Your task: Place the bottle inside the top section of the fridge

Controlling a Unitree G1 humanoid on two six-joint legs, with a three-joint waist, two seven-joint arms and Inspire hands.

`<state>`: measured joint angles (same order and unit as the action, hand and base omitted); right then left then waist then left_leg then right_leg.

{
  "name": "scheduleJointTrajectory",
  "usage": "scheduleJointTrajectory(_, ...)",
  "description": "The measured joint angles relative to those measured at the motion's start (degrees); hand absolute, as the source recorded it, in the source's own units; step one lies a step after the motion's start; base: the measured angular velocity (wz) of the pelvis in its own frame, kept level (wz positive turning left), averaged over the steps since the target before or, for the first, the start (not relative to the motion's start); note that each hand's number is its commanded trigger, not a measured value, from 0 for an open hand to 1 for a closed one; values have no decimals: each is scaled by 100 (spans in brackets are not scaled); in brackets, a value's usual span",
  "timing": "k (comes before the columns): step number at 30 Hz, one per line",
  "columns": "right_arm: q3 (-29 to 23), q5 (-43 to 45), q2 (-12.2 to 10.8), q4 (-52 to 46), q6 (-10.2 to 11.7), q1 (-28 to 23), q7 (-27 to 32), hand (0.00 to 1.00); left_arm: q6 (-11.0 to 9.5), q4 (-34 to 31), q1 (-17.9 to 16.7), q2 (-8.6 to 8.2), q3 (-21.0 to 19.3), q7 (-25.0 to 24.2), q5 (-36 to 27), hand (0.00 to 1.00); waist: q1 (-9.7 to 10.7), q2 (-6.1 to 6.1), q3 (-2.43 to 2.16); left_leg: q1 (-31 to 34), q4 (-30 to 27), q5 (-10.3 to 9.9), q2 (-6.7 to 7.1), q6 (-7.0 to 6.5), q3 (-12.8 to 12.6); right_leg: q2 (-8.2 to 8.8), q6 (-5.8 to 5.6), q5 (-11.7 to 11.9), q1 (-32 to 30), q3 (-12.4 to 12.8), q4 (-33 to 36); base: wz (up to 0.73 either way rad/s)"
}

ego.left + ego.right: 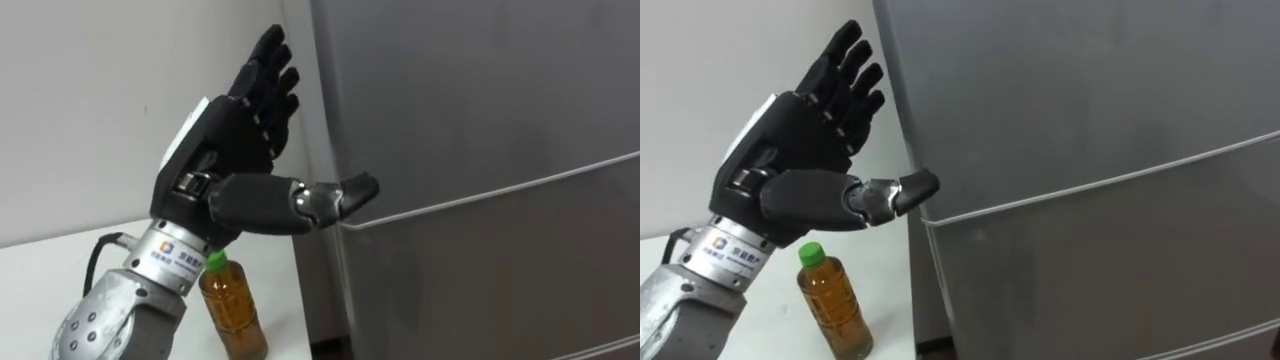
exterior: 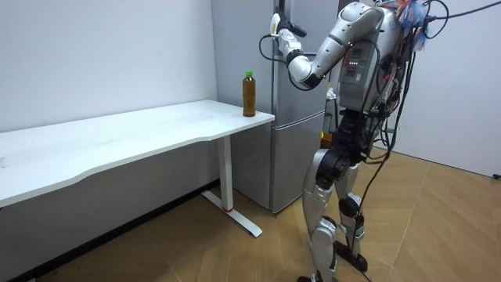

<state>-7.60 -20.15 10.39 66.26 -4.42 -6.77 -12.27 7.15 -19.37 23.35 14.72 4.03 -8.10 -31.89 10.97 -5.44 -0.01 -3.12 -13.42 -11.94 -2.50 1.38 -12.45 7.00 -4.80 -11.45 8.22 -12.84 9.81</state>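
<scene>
The left hand point(image 1: 225, 130) was raised and wide open, holding nothing. Its fingers point(image 1: 268, 75) pointed up at a slant, close together, with the palm turned toward the fridge point(image 1: 480, 120). The thumb point(image 1: 300, 200) stuck out sideways, and its tip lay at the fridge's left front edge, level with the seam point(image 1: 500, 195) between the upper door point(image 1: 470, 90) and the lower door point(image 1: 500, 290). Whether the thumb tip actually touched the metal could not be told. Both doors were shut.

Just below the wrist stood the bottle point(image 1: 235, 310), upright on the worktop point(image 2: 141, 133) and apart from the hand. It was a clear bottle of amber drink with a green cap point(image 1: 216, 262). It sat near the worktop's corner, next to the fridge's side. A plain pale wall point(image 1: 90, 80) rose behind the hand and the bottle.

In the room view, the robot stood upright on the wooden floor point(image 2: 438, 219), facing the grey fridge, with the white worktop's end on the room view's left of it. Its left arm was lifted so that the hand was up at the upper door's edge, above and to the room view's right of the bottle.
</scene>
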Motion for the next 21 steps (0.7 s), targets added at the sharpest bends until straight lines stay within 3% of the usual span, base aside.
scheduleJointTrajectory(11,222,-5,86,66,-51,113,101,0,1,-196,-1,58,310,-111,8,0,6,-12,12,59,-28,2,0,-3,36,-1,5,3,5,-32,0,2)
scheduleJointTrajectory(13,270,-5,100,66,-51,121,101,0,1,-213,-1,60,355,-111,9,18,5,-10,13,65,-32,2,0,-3,50,-1,4,3,11,-42,-1,2)
scheduleJointTrajectory(14,281,-7,102,66,-50,122,101,0,0,-215,-1,59,370,-111,13,31,5,-11,13,64,-32,2,0,-3,54,-2,5,3,15,-49,-1,5)
scheduleJointTrajectory(16,314,-49,112,68,-48,117,101,0,0,-243,-1,61,404,-112,40,100,2,-17,17,55,-35,2,0,-3,76,-2,5,3,26,-72,-8,6)
scheduleJointTrajectory(21,421,-263,123,135,-10,116,100,0,-13,-243,-17,63,258,-111,40,100,-27,-24,35,49,-32,2,5,-3,120,-1,4,3,36,-121,-17,6)
